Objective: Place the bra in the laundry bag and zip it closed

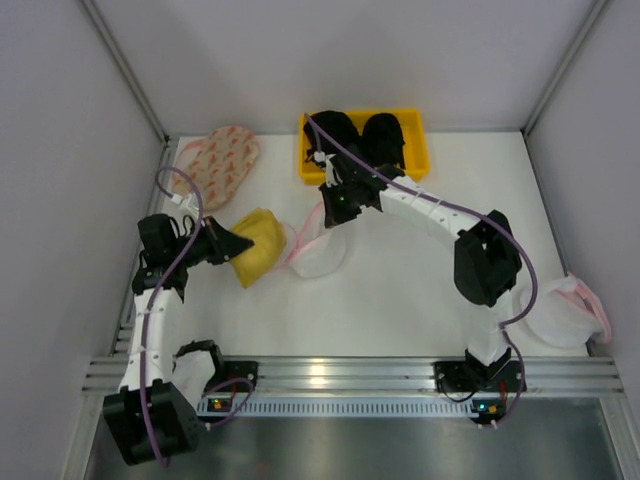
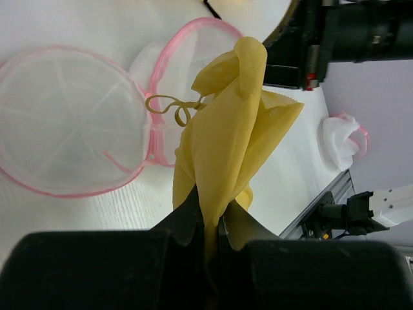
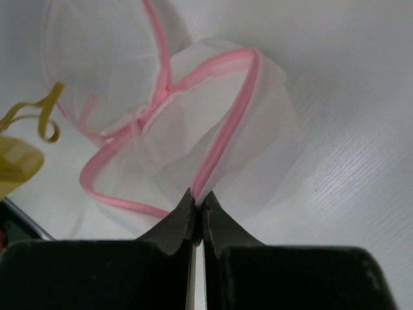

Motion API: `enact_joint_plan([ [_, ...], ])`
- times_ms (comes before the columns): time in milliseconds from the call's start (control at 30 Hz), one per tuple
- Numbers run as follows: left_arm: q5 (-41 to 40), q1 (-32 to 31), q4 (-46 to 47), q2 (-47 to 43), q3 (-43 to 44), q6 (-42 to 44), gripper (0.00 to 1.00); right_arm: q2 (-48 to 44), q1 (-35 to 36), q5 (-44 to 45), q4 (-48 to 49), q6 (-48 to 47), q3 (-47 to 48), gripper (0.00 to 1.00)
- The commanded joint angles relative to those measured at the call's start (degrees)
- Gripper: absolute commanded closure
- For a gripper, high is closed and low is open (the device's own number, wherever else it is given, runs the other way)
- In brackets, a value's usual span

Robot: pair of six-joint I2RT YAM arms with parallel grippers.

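The mustard-yellow bra (image 1: 262, 243) hangs bunched from my left gripper (image 1: 238, 244), just left of the laundry bag (image 1: 322, 252). In the left wrist view the jaws of the left gripper (image 2: 216, 208) are shut on the bra's (image 2: 226, 135) fabric, and a thin strap loops toward the bag's open pink rim (image 2: 158, 97). My right gripper (image 1: 337, 208) sits at the bag's far edge. In the right wrist view the right gripper (image 3: 199, 200) is shut on the pink zip rim of the white mesh laundry bag (image 3: 251, 129), lifting that edge. A corner of the bra (image 3: 16, 165) shows at the left.
A yellow bin (image 1: 418, 152) holding black bras (image 1: 350, 135) stands at the back. An oval pinkish bag with orange marks (image 1: 220, 160) lies at the back left. Another white mesh pouch (image 1: 565, 312) sits at the right edge. An aluminium rail (image 1: 350, 375) runs along the front.
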Motion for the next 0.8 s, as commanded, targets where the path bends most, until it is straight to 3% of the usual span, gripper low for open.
enact_joint_plan([
  [0,0.4,-2.8,-0.3,0.8,-0.7,3.8,1.0,-8.8,2.0,-6.0,3.9,-12.0,-4.6,1.0],
  [167,-5.8,-10.7,0.2,3.4,-0.5,3.7,1.0,-12.6,2.0,-12.2,4.9,-20.9,-10.3,1.0],
  [300,-5.6,-13.0,0.2,8.4,2.0,4.5,1.0,-15.3,1.8,-16.0,7.2,-23.9,-15.1,1.0],
  [467,-5.7,-24.7,0.2,11.8,2.4,5.2,1.0,-15.7,1.9,-18.1,9.8,-27.9,-14.9,1.0],
  [567,-4.3,-28.2,0.2,11.8,3.1,2.0,1.0,-15.4,1.7,-19.3,9.7,-30.0,-14.0,1.0],
  [767,-10.2,-22.2,1.8,8.5,9.2,-0.8,1.0,-18.6,0.9,-20.3,11.4,-29.1,-19.4,1.0],
])
